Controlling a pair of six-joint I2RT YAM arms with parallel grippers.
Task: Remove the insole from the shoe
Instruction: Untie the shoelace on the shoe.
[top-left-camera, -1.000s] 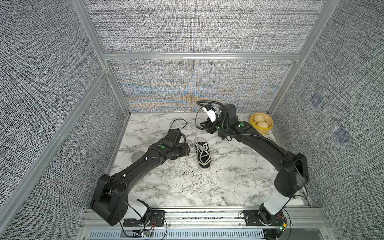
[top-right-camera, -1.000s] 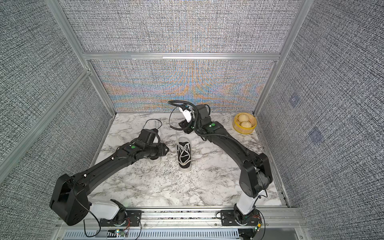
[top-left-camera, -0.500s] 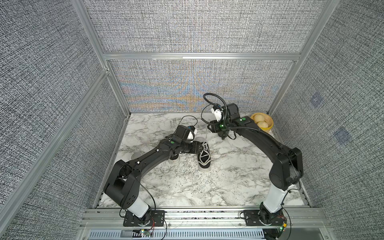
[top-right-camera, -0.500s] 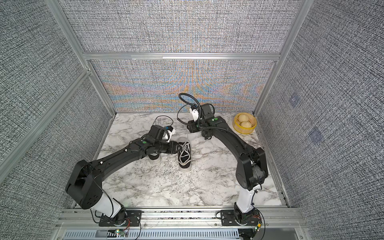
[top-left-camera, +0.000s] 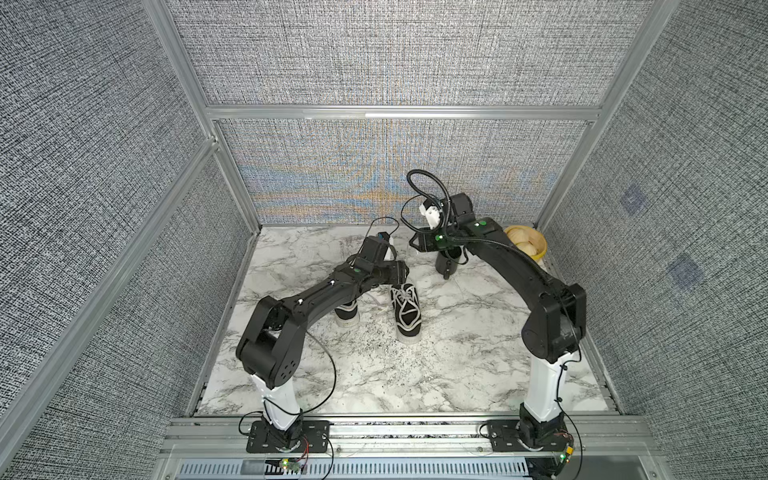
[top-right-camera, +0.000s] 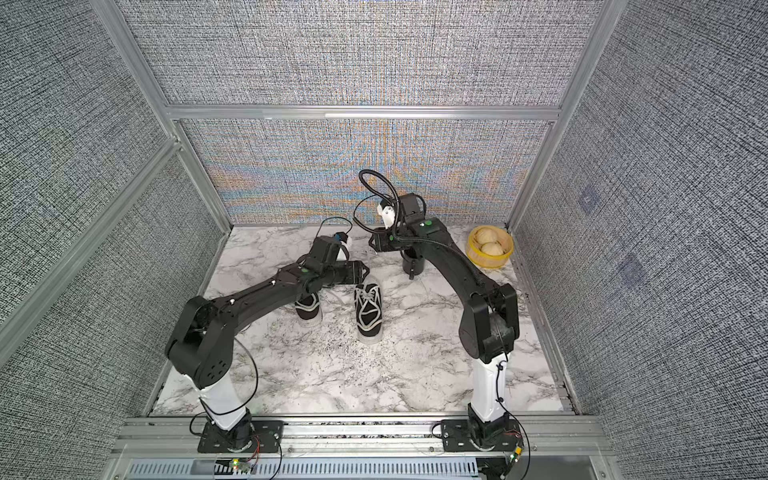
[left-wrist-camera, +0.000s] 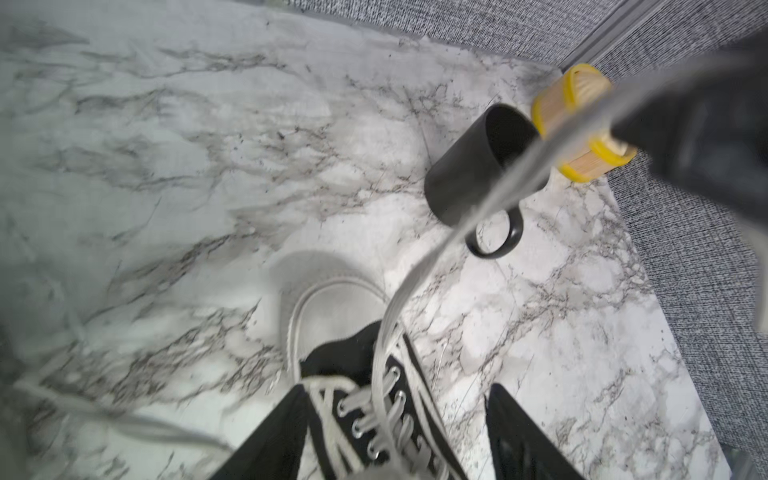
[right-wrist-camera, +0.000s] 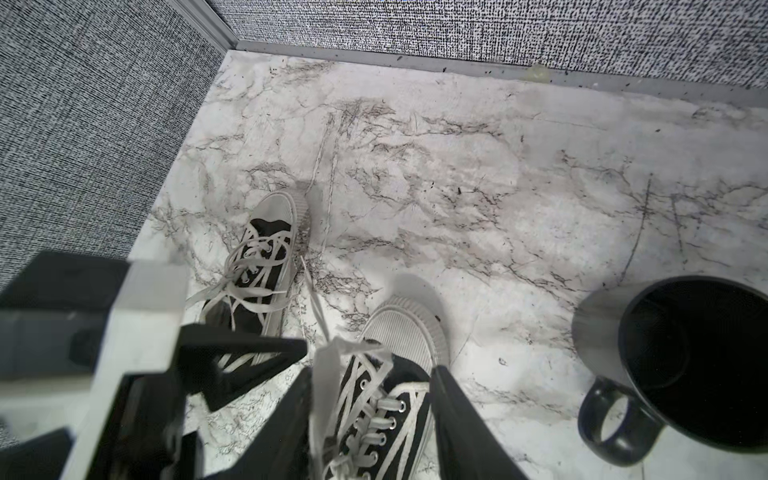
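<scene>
Marble tabletop (top-left-camera: 457, 365): my left gripper (left-wrist-camera: 397, 388) and right gripper (right-wrist-camera: 370, 370), both spread, hover over laced shoe (top-left-camera: 406, 309); lace (left-wrist-camera: 415, 274) trails upward. Approach step, insole unseen, likely inside; next move needs collar access.

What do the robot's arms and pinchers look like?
The left arm and right arm are chunky black tubes. Each stands on a white post and has a tiny green light. A ribbed black hose loops along the right arm, and a thin black wire trails from the left. The left gripper and right gripper each have two pointed black fingers.
</scene>
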